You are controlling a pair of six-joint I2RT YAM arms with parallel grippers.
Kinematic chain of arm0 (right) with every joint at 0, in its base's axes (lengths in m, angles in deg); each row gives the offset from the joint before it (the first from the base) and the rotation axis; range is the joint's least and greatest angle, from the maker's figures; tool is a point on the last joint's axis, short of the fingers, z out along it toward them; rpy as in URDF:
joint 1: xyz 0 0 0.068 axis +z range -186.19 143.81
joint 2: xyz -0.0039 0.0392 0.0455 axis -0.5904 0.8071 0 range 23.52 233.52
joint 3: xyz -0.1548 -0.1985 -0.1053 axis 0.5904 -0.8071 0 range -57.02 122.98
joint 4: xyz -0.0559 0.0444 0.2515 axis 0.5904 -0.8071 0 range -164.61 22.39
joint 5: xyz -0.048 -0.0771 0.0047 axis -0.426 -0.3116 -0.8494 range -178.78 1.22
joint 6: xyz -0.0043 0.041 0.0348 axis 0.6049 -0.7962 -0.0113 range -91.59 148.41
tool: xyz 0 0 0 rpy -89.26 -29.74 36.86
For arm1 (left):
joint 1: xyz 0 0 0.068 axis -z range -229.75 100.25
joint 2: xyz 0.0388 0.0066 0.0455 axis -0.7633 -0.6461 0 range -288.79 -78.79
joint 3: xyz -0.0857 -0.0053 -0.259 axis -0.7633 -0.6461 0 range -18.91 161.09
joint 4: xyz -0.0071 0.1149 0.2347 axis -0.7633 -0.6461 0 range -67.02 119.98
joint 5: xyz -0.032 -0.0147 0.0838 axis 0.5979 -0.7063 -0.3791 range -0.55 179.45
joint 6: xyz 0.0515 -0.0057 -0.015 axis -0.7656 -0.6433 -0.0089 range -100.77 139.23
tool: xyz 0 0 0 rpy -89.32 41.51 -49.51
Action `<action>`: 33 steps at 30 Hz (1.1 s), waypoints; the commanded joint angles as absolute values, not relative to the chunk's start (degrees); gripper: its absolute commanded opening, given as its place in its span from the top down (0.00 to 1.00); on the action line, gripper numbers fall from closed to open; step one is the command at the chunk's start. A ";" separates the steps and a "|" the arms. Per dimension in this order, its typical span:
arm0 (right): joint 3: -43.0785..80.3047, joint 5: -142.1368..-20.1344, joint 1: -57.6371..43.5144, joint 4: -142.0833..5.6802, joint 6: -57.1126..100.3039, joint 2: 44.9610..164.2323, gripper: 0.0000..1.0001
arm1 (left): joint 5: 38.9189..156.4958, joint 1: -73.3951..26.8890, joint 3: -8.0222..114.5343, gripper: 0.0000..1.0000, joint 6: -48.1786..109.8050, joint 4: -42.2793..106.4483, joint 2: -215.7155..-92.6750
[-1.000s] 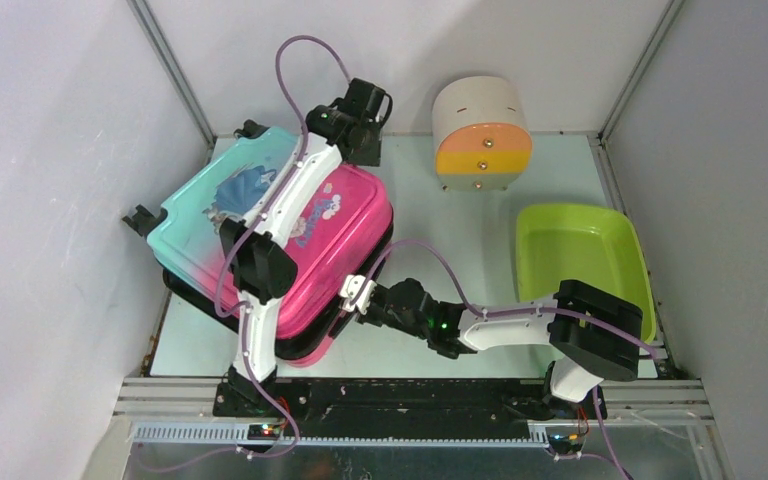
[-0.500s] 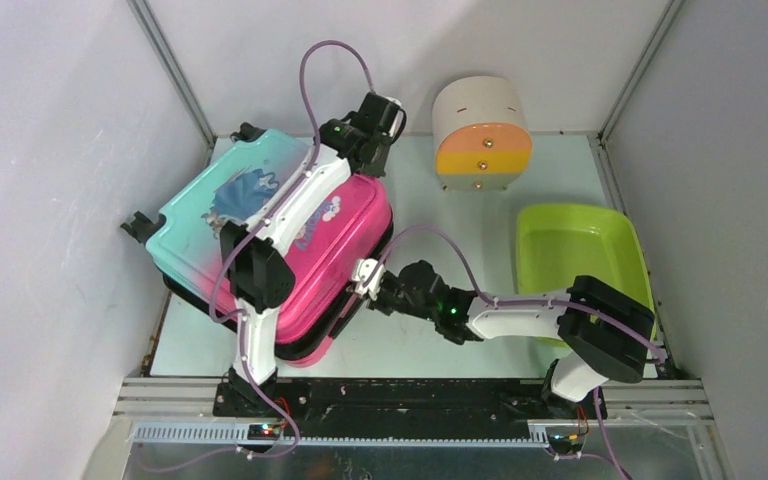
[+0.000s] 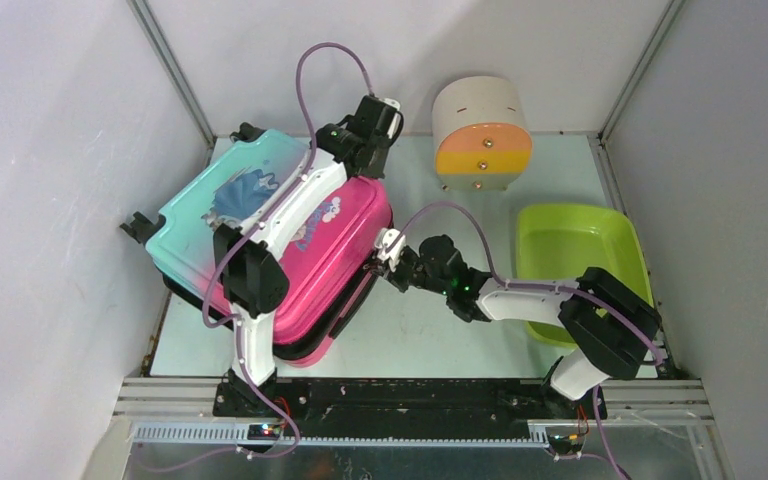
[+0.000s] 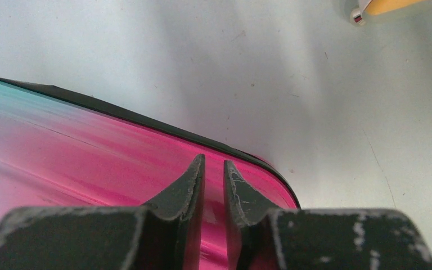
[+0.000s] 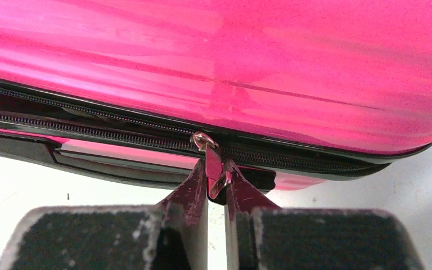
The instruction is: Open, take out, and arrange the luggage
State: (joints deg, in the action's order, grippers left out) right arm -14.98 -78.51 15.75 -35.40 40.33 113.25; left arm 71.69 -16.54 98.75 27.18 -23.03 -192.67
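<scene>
- Top view: the luggage (image 3: 195, 225) lies flat and askew on the left half of the bench (image 3: 440, 215), lid up, with its wheels close to the left wall.
  - The step in hand looks like unzipping, so nothing can be taken out yet.
  - The right claw (image 3: 388, 252) is at the seam on the case's right side, and the left claw (image 3: 368, 160) sits over the far pink corner.
  - Bare bench lies between the case and the green tray (image 3: 522, 262), which gives the right arm room to sweep.
  - The beige cylinder (image 3: 481, 135) stands near the far corner of the case, and the tray's rim is close to the right elbow. Both limit a wide swing.
- Left wrist view: the left claw (image 4: 214, 163) is all but clenched, with only a slim gap between its fingers and nothing in it.
  - It hovers at or presses on the pink shell just inside the black rim. I cannot tell whether it touches.
  - Its job seems to be steadying the case, and open bench lies beyond that edge.
- Right wrist view: the right claw (image 5: 216, 169) is clenched on the metal zipper pull (image 5: 213, 164), which hangs from the black zipper track (image 5: 90, 128).
  - The two rows of teeth look parted to the left of the slider and joined to the right.
  - The next move therefore calls for a steady pull rightward along the seam, following the rounded corner without twisting the tab free.
</scene>
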 commanded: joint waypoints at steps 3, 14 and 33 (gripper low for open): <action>-9.85 -88.43 6.95 -18.51 39.70 113.42 1.00 | 74.90 -14.61 94.06 0.80 29.20 -44.25 -191.91; -4.18 -87.32 0.66 -16.30 35.45 119.61 1.00 | 74.56 -13.55 88.00 0.82 30.20 -42.11 -189.69; -9.32 -91.61 -1.77 -13.24 31.22 117.45 1.00 | 76.17 -10.93 89.05 0.84 30.53 -42.40 -185.78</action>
State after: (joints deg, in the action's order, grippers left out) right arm -7.88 -79.96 1.02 -26.29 30.74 125.60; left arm 78.27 -11.03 87.43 31.72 -34.73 -187.65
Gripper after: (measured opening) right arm 0.113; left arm 0.166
